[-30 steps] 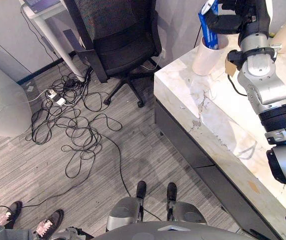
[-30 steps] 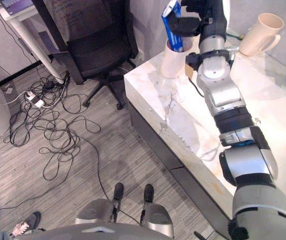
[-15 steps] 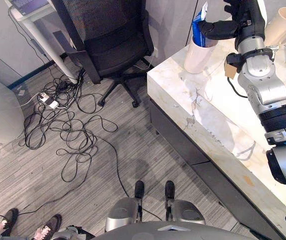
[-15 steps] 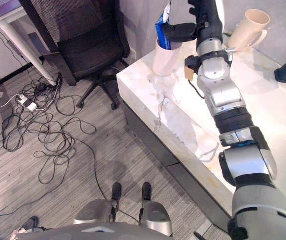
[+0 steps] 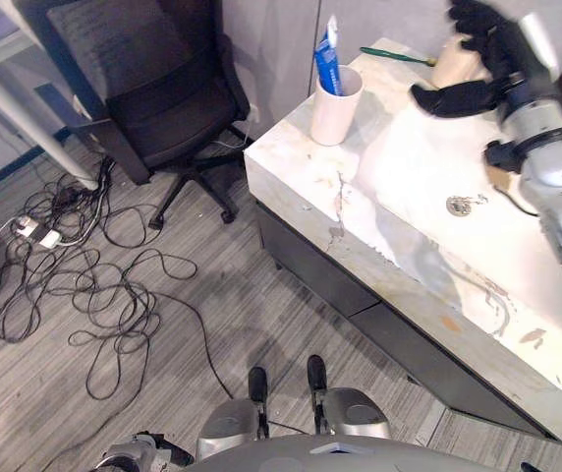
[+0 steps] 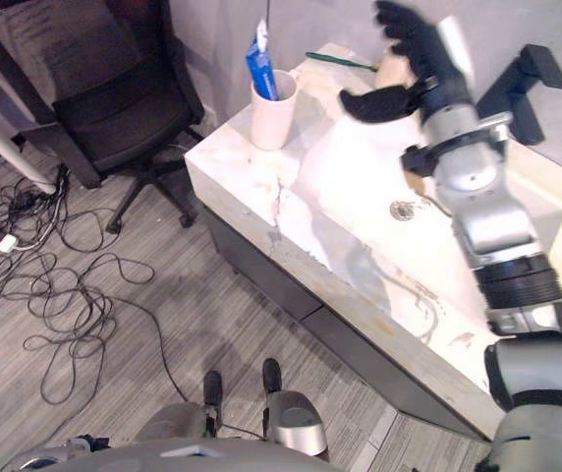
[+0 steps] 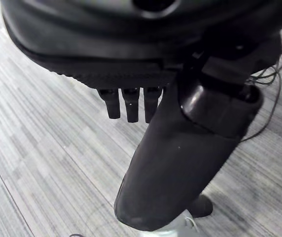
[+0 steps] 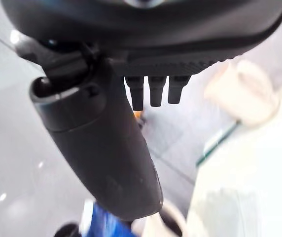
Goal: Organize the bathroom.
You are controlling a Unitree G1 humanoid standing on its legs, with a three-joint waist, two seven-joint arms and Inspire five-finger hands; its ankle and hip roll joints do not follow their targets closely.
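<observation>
White marble-look counter (image 5: 428,265) runs across the right half of the head views. A pale cup (image 5: 336,106) stands at its upper-left corner, holding the blue toothpaste tube (image 5: 327,67) upright. A green toothbrush (image 5: 396,55) lies near the top edge, close to a beige mug (image 6: 395,67).

Right hand (image 5: 477,69) hovers at upper right, fingers spread, holding nothing.

The toothbrush is judged light, stiff and thin; pinch at mid-handle.

Left wrist view adds the left hand (image 7: 180,148), fingers straight, empty, above the grey floor (image 7: 42,148).

cup (image 5: 336,92) on counter (image 5: 428,246) left corner | toothpaste (image 5: 327,71) in cup | chair (image 5: 148,103) left of counter
</observation>
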